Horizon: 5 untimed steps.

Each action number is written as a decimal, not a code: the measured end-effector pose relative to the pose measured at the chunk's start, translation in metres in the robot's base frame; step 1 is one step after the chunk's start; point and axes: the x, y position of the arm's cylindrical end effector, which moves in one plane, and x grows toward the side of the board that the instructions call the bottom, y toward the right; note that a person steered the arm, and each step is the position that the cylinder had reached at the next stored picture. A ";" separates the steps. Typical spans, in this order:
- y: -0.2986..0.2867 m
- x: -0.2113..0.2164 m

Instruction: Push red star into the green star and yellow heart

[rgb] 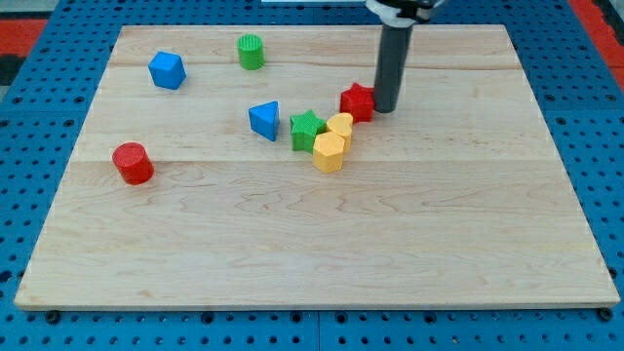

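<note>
The red star (pixel 358 101) lies right of the board's middle, toward the view's top. My tip (pixel 385 108) stands just to its right, touching or nearly touching it. The yellow heart (pixel 340 126) lies just below and left of the red star, very close to it. The green star (pixel 307 130) sits left of the heart, touching it. A yellow hexagon block (pixel 329 152) lies just below the heart and the green star.
A blue triangle block (pixel 264 120) lies left of the green star. A green cylinder (pixel 251 51) and a blue cube-like block (pixel 167 70) are at the top left. A red cylinder (pixel 132 163) is at the left. The wooden board (pixel 390 244) sits on a blue pegboard.
</note>
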 end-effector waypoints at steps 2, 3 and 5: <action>-0.004 -0.031; -0.009 -0.039; -0.026 -0.035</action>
